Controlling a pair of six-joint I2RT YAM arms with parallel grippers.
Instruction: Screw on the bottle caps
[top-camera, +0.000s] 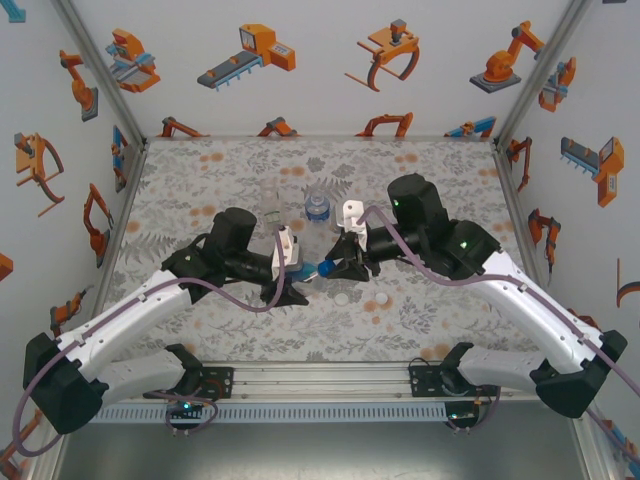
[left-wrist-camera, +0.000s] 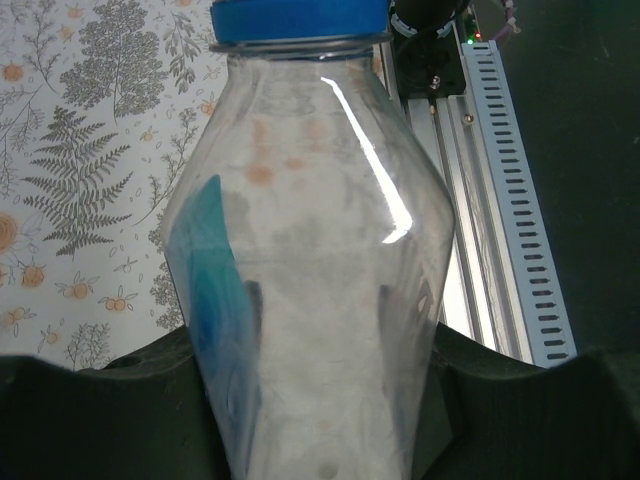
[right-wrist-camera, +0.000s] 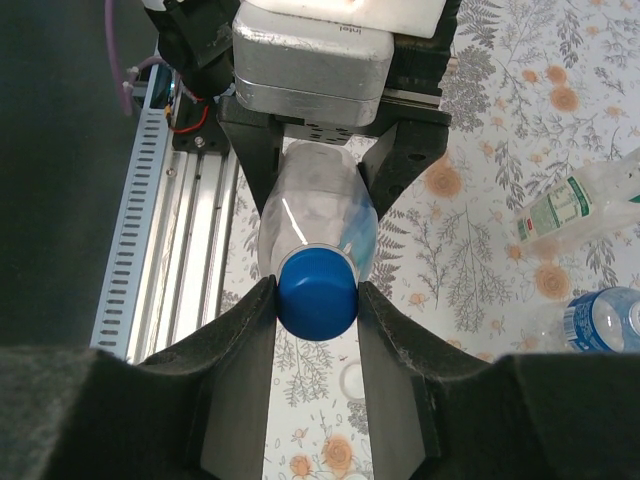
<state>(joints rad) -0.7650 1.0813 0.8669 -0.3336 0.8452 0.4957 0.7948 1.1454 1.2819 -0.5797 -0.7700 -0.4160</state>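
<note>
cap (right-wrist-camera: 317, 293) between right jaws: blue | bottle (left-wrist-camera: 320, 300) between left jaws: clear, blue label | table (left-wrist-camera: 80, 180): grey ferns, orange flowers

The floral table (top-camera: 200, 180) carries two white caps (top-camera: 343, 298) and two clear bottles (top-camera: 317, 208).

- Counter (top-camera: 200, 330) under a pale floral print, with grey ferns and small orange blossoms from edge to edge.
- White walls (top-camera: 320, 90) on three sides, dotted with orange-and-grey cartoon drawings (top-camera: 250, 55) of machine arms and claws.
- Bare metal frame posts (top-camera: 103, 75) slanting up from the far corners of the counter.
- Silver aluminium rail (top-camera: 320, 378) along the near edge, grooved lengthwise.
- Pale grey perforated strip (top-camera: 320, 412) just beside the rail, lined with rows of short slots, and a dark grey surface (top-camera: 320, 455) beyond.
</note>
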